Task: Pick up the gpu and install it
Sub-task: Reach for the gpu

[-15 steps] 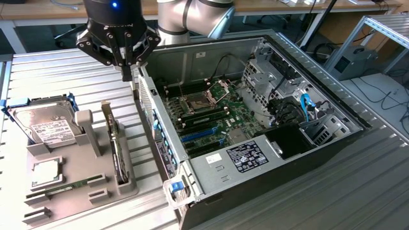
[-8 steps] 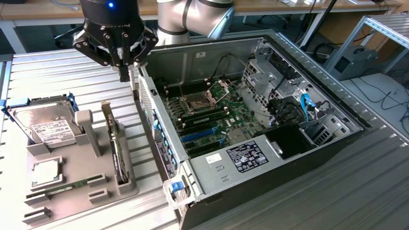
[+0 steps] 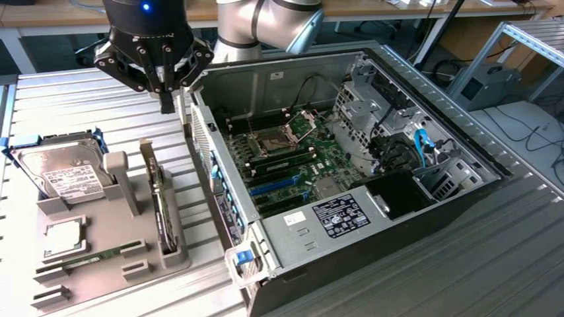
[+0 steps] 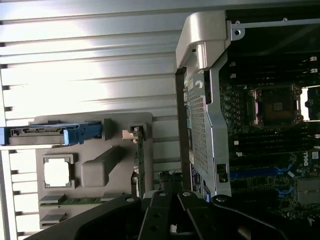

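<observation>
The gpu stands on its edge in a slot of the grey holder, a thin card with its silver bracket end towards the back. In the wrist view the gpu appears edge-on as a narrow green strip. My gripper hangs above the table beyond the card's far end, beside the back left corner of the open computer case. Its fingers are shut with nothing between them. The black fingers reach into the wrist view, apart from the card.
The holder also carries a silver hard drive in a blue frame, a square chip and a memory stick. Inside the case lies the motherboard with blue slots and a power supply. The ribbed metal table surrounds everything.
</observation>
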`<state>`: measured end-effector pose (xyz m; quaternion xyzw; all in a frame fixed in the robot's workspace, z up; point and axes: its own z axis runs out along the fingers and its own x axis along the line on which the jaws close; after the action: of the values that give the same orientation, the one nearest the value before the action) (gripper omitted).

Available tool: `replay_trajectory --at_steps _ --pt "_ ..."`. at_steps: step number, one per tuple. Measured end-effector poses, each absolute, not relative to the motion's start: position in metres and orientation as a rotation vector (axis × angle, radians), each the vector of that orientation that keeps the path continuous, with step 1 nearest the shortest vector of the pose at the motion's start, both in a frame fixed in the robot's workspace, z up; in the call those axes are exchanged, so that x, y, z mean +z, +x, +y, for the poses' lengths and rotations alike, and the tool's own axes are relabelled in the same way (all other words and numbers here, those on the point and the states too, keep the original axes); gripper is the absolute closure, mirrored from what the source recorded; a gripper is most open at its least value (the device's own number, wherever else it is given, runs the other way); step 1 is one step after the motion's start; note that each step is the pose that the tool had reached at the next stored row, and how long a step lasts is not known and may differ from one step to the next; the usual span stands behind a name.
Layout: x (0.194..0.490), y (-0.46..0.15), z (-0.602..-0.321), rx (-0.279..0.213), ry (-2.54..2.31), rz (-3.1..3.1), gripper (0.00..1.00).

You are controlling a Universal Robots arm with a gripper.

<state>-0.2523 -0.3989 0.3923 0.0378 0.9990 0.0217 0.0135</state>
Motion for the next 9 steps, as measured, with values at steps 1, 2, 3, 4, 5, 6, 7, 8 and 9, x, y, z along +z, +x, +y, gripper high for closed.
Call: replay_trajectory --at_steps 1,2,3,4,5,6,7,8,9 --pt "0.3923 -0.2528 -0.3989 0.068 0.118 3.112 0.89" --pt "0.3922 -0.2535 -0.3989 0.068 0.118 3.112 0.89" --pt "0.3922 -0.2542 -0.3989 0.068 0.118 3.112 0.89" --pt "0.3922 -0.2547 -0.3989 0.068 0.118 3.112 0.89" --pt "0.3922 -0.2552 -0.3989 0.068 0.118 3.112 0.89" --pt "0.3922 -0.2558 -0.3989 0.068 0.118 3.112 0.89" --pt "0.3922 -0.2563 -0.3989 0.068 0.118 3.112 0.89" --pt "0.3922 -0.2569 -0.3989 0.068 0.118 3.112 0.89" --pt "0.3922 -0.2574 -0.3989 0.068 0.118 3.112 0.89"
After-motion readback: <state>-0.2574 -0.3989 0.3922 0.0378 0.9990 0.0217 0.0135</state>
